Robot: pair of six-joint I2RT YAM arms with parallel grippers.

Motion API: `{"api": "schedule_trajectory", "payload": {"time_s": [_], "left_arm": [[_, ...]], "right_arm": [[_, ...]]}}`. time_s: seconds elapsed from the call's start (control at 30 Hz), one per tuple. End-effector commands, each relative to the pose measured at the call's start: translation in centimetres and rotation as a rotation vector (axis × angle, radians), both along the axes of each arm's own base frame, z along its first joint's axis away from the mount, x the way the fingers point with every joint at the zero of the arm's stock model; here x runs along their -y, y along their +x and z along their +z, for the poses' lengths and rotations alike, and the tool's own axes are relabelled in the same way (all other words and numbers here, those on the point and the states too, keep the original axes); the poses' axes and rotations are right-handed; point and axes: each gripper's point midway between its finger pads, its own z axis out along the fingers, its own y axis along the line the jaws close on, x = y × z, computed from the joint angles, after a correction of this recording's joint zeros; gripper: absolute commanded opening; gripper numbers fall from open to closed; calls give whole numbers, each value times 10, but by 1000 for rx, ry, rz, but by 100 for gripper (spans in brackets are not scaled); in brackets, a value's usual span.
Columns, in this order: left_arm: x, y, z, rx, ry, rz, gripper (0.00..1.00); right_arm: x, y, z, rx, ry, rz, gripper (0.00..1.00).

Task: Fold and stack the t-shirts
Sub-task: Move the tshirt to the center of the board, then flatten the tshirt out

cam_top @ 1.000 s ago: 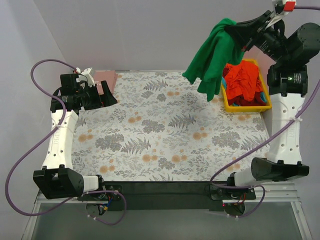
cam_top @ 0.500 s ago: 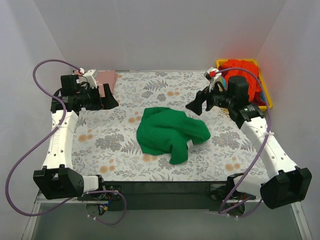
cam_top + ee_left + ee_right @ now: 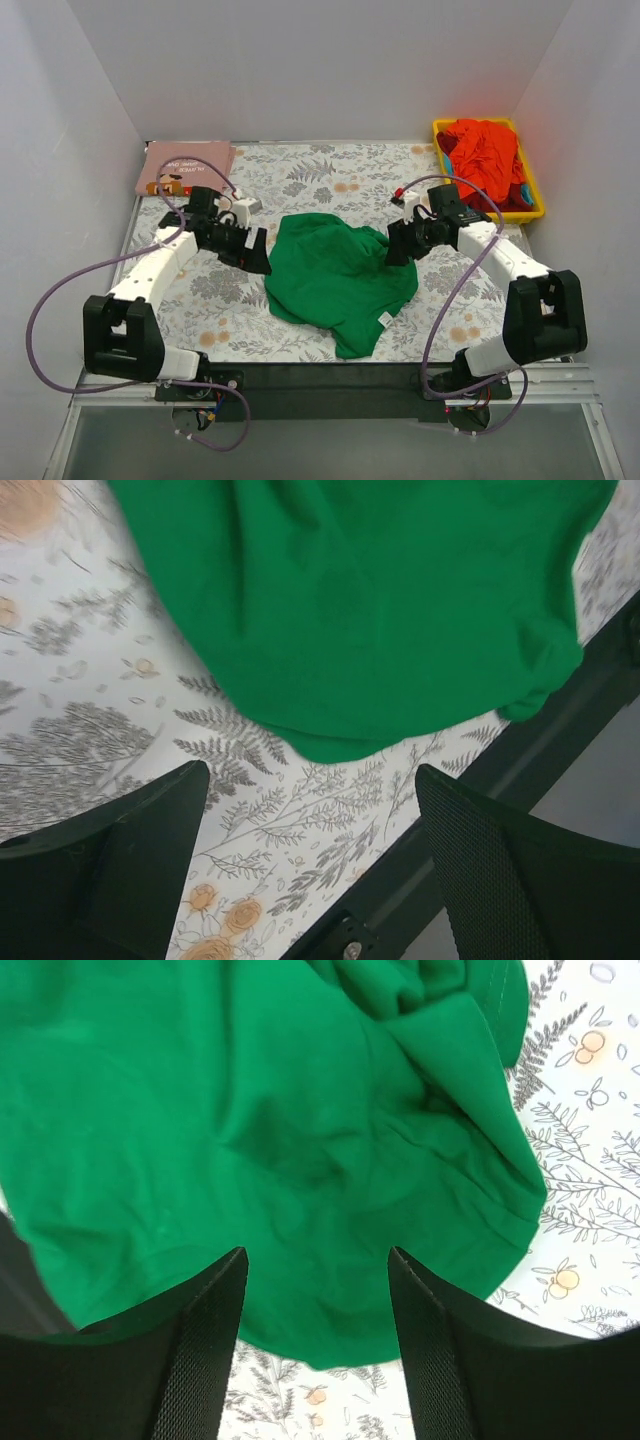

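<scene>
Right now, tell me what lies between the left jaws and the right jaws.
The green t-shirt, lying crumpled on the floral table covering, fills that stretch; the top external view shows it.

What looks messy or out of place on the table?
The green t-shirt lies rumpled in the middle, edges bunched, white label showing near the front. The red-orange shirts are a loose heap in the yellow bin. The folded pink shirt at the far-left corner looks tidy.

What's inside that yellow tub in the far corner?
A crumpled heap of red-orange t-shirts fills the yellow bin. How many there are cannot be seen because the top layers cover the rest, though some blue and dark red cloth shows beneath.
</scene>
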Motion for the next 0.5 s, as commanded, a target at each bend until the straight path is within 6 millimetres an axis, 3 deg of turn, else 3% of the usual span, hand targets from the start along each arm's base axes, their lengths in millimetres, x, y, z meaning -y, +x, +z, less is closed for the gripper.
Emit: {"api": "schedule_trajectory", "payload": {"time_s": [0.0, 0.07, 0.2, 0.3, 0.47], "left_arm": [[5, -5, -31, -5, 103, -33, 81], [8, -9, -45, -38, 135, -42, 79], [33, -29, -47, -7, 130, -164, 78], [51, -44, -51, 85, 175, -267, 78], [62, -41, -74, 151, 300, -337, 84]], "right_arm": [[5, 8, -15, 2, -50, 34, 62], [9, 6, -34, -50, -81, 38, 59], [20, -8, -63, -121, -143, 43, 57], [25, -16, -76, -167, -167, 29, 56], [30, -19, -87, -201, -197, -4, 52]]}}
